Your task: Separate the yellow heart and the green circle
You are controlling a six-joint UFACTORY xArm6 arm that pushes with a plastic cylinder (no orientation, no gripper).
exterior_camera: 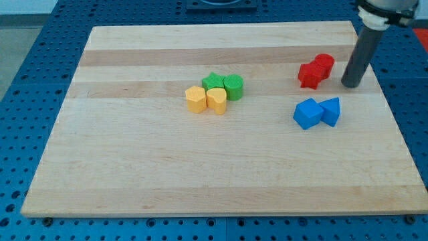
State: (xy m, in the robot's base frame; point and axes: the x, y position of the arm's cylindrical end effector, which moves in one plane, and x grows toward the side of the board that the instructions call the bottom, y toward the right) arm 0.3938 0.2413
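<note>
Yellow heart [217, 100] touches the green circle [233, 87] at its 1 o'clock mid-board, so I'd swing my tip [351, 85] (a bare rod, no fingers) from far right and wedge between them.

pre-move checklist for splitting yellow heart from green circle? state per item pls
1. My tip in view: ok, at the view's right, beside the red blocks.
2. Yellow heart and green circle found: ok.
3. Already separated: not ok, they touch.
4. Neighbours clear of the pair: not ok, yellow block and green block crowd them.
5. Straight path from my tip: cannot tell, red blocks sit near the line.
</note>
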